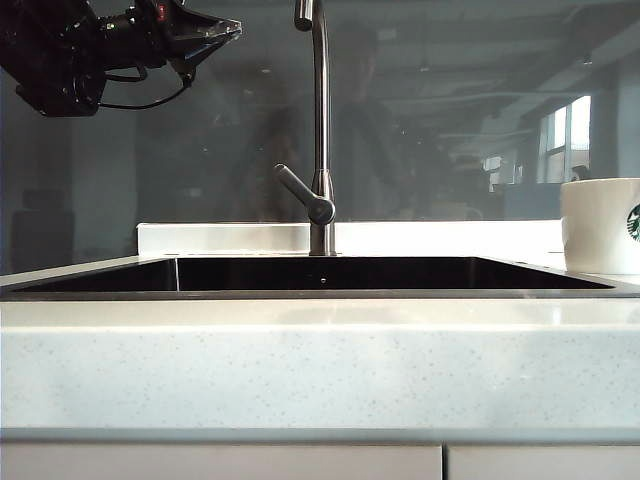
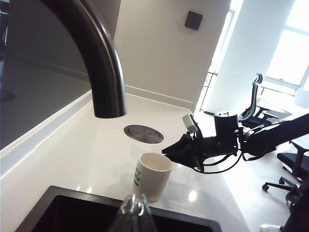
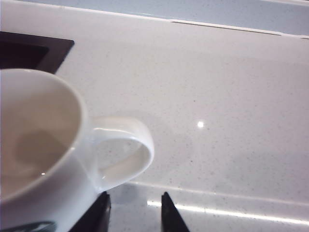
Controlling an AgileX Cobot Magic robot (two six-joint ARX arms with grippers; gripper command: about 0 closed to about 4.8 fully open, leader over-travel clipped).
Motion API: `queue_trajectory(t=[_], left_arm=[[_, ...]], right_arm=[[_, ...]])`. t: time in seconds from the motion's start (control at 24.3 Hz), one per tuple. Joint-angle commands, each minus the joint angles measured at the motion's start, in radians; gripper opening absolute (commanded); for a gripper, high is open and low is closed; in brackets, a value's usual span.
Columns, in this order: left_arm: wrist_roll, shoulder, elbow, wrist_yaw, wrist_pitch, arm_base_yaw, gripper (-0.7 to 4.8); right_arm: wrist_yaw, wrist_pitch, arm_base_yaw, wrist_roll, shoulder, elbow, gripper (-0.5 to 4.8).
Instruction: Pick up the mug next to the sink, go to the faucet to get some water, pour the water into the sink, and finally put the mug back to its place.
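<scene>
White counter [image 1: 300,370] — Starbucks-logo mug [image 1: 601,226], right tool [image 3: 134,205] open, left tool [image 1: 205,40] closed

the left arm [image 1: 70,50] at upper left of the exterior frame is matte black, blocky, with a looping black cable and a small red mark. the right arm [image 2: 227,140], right of centre in the left wrist frame, is black with a white block, thin cables and wedge-shaped fingers.

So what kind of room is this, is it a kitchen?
Probably a kitchen corner in an office. There's a sink set in a white counter, a tall faucet, and a mug beside the sink. Office chairs stand farther back.
</scene>
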Motion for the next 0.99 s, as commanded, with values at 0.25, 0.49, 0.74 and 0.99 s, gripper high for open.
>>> queue_trajectory(t=[0.25, 0.49, 0.74, 0.99], left_arm=[[-0.111, -0.064, 0.002, -0.003, 0.044, 0.000, -0.03], [-0.097, -0.186, 0.002, -0.008, 0.043, 0.002, -0.03], [-0.096, -0.373, 0.002, -0.009, 0.041, -0.012, -0.02], [-0.095, -0.560, -0.053, -0.009, 0.040, 0.009, -0.02]], right_arm=[[-0.018, -0.163, 0.005, 0.045, -0.272, 0.003, -0.06], [-0.048, -0.208, 0.006, 0.160, -0.482, 0.004, -0.06], [-0.058, -0.235, 0.006, 0.203, -0.661, 0.004, -0.06], [-0.058, -0.313, 0.006, 0.203, -0.765, 0.004, -0.05]])
